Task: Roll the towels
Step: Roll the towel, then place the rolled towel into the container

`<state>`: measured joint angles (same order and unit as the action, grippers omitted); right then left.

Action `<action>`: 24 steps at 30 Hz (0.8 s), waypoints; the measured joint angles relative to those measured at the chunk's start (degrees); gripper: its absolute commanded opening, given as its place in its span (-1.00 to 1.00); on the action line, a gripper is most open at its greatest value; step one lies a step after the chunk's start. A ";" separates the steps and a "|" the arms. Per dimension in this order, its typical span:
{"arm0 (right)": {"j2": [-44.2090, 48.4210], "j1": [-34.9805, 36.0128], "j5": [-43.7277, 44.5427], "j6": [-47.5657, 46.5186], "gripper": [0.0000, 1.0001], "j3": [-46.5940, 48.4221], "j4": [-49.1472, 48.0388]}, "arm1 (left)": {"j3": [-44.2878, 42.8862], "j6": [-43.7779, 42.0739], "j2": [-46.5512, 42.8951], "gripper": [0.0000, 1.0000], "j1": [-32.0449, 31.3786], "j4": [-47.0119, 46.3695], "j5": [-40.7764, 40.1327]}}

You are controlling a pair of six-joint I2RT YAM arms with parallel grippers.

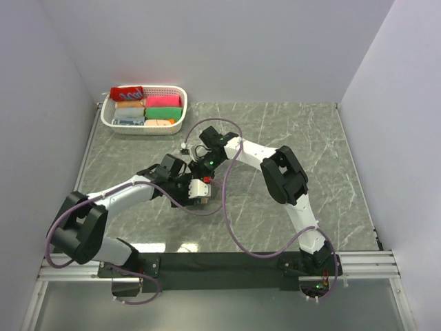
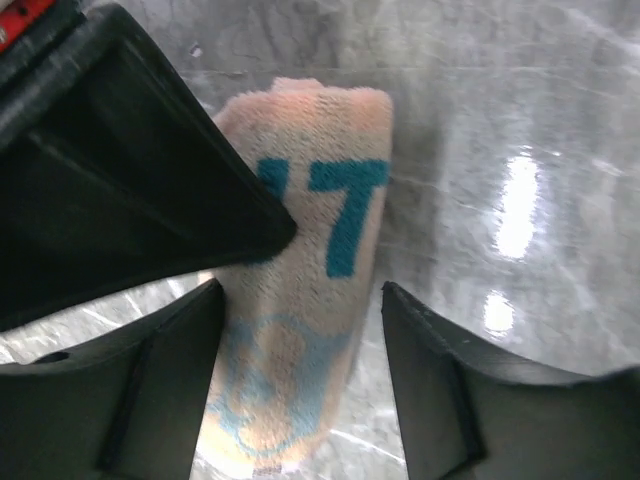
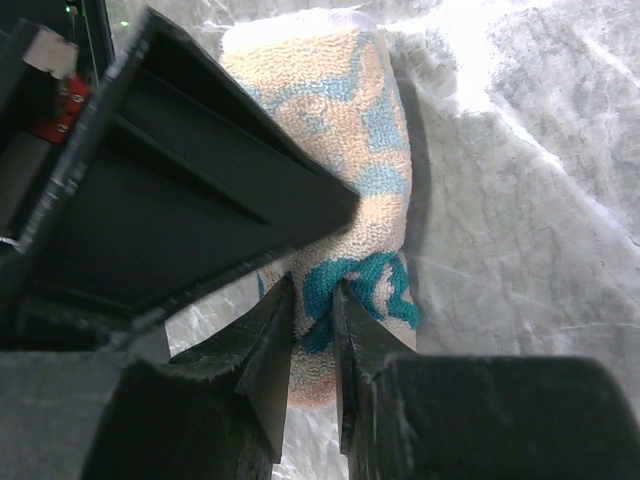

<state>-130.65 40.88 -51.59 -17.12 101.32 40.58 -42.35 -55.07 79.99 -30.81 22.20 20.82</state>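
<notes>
one cream towel [image 2: 340,150], rolled, is laid on the surface [image 1: 310,152] at mid-frame. it is straddled by the left gripper [image 2: 300,305], held wide, likely to steady the roll. the right gripper [image 3: 317,300] is narrowed at its end; a grip cannot be confirmed. about seven rolls [image 1: 163,112] are stored in the basket [image 1: 185,110], upper left.

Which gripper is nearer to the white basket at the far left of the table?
Right. The right gripper works the cream towel from the side facing the basket. The left gripper meets the same towel from the near side, farther from the basket.
</notes>
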 measured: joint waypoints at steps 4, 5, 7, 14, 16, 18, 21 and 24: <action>0.00 -0.07 0.07 0.00 -0.47 0.02 0.00 | -1.18 -0.85 2.97 0.01 -0.28 -1.49 -0.79; 0.00 -0.07 0.11 0.00 -0.46 0.02 0.00 | -1.38 -0.98 3.43 -0.11 -0.31 -1.44 -0.87; -0.02 -0.13 0.15 0.00 -0.38 0.02 0.07 | -1.79 -1.42 4.09 -0.30 -0.35 -1.01 -0.94; 0.00 -1.51 0.39 -0.20 0.16 0.04 1.11 | -2.45 -3.85 4.87 -0.35 -0.44 -0.04 -1.01; 0.00 -2.40 0.79 -0.28 0.56 0.02 2.05 | -2.45 -4.00 4.92 -0.36 -0.37 -0.07 -0.98; 0.22 -3.96 1.57 -0.33 0.85 -0.37 3.58 | -2.45 -4.02 5.01 -0.42 -0.11 0.11 -0.94; 1.70 -8.22 2.69 -0.90 0.87 -1.95 6.21 | -2.47 -4.02 5.18 -0.64 0.70 0.13 -0.22; 4.48 -12.79 4.39 -0.92 0.89 -3.85 7.96 | -2.93 -4.04 5.49 -0.89 2.19 0.72 0.96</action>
<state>-126.17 28.10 -47.20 -18.04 97.47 48.53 -45.28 -59.11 85.47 -28.62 22.92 21.78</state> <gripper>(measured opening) 0.939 0.401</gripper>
